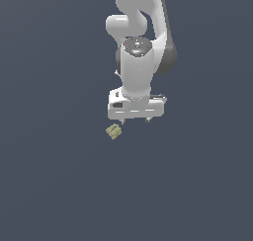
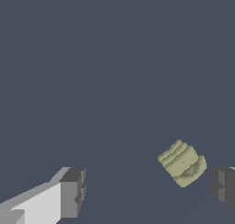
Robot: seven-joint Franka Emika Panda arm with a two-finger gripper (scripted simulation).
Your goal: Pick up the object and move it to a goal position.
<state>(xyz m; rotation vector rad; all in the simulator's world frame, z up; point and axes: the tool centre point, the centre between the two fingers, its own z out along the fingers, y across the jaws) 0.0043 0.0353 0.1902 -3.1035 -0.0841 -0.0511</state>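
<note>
The object (image 1: 113, 131) is a tiny pale olive-yellow ridged block lying on the dark floor, just below and toward the exterior view's left of my white gripper (image 1: 135, 120). The gripper hangs above it, pointing down, with its two short fingertips spread apart and nothing between them. In the wrist view the object (image 2: 182, 163) lies between the two grey fingers, close to one finger (image 2: 224, 187) and far from the other finger (image 2: 73, 193). It touches neither.
A flat dark blue-grey surface fills both views. The white arm (image 1: 141, 37) rises above the gripper toward the top of the exterior view. No other objects or edges show.
</note>
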